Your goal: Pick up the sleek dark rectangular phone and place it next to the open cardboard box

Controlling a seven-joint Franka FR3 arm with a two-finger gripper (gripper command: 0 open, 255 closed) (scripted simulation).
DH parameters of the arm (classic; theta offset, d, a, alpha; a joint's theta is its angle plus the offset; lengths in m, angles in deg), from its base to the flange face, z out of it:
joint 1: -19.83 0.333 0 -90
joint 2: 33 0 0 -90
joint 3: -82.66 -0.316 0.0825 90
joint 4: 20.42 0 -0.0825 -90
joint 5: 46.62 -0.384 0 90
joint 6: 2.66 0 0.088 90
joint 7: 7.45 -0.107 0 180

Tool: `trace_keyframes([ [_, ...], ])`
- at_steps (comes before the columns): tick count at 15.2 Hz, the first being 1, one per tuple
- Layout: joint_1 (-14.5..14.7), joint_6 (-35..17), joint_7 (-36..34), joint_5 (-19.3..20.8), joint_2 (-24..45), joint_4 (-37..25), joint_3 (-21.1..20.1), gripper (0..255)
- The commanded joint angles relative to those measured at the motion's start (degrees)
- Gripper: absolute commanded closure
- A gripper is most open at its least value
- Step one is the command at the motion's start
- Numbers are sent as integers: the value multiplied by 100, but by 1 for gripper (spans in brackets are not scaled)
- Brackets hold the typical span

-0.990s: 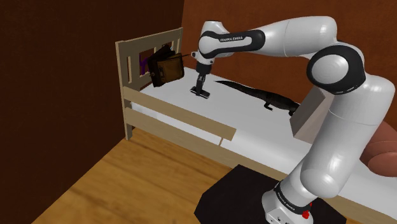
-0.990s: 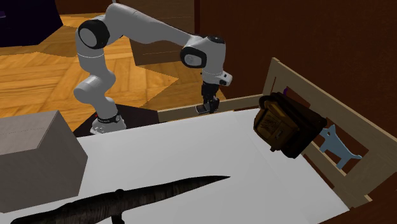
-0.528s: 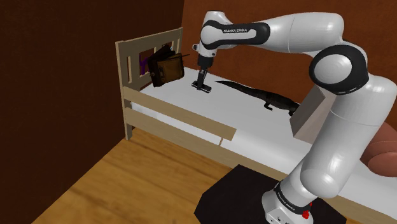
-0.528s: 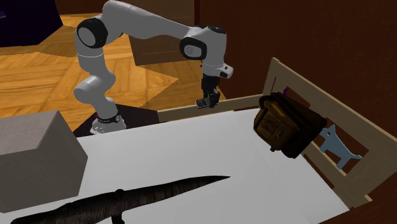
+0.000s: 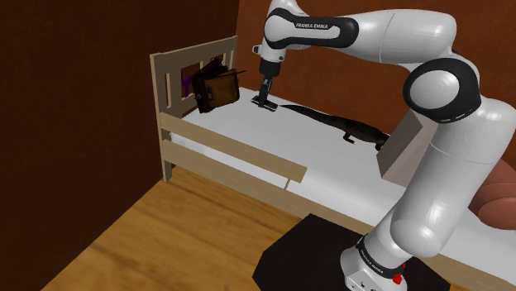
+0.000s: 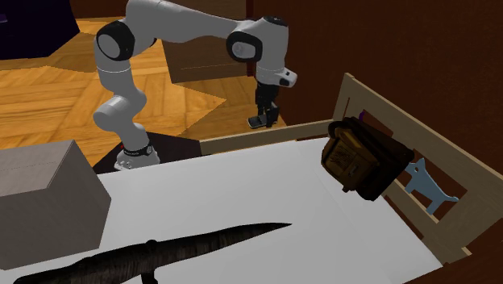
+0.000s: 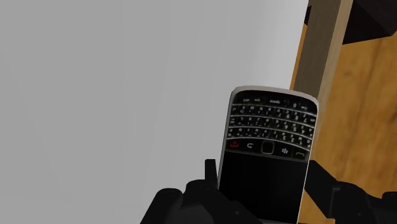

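Height is being gained by the gripper (image 5: 265, 94). Against the pictures of a second and of half a second ago, it is being seen higher in the shoulder view. The phone (image 5: 265, 102) is being carried up with it, clear of the white mattress (image 5: 248, 136) on which it was being gripped. In the wrist view the dark phone is being pinched between the two black fingers (image 7: 327, 188), its keypad end pointing away from the hand, with the mattress and the wooden side rail (image 7: 318, 57) lying beneath. Nothing else is being disturbed: the brown bag (image 5: 217, 89) at the headboard and the long dark object (image 5: 331, 122) are being left where they were. The pick is therefore being judged as done, and the carry is being begun. The grey box (image 5: 401, 149) is being shown well apart from the gripper, toward the stand and beyond the long dark object. A passage along the bed is thus being called for before the phone can be set down beside it.
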Motion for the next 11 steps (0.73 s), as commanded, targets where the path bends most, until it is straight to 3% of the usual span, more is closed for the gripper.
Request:
trace_keyframes([
  [1,4,158,-11,1,10,-167,-2,255],
  [11,1,980,-33,3,130,-1110,-2,255],
])
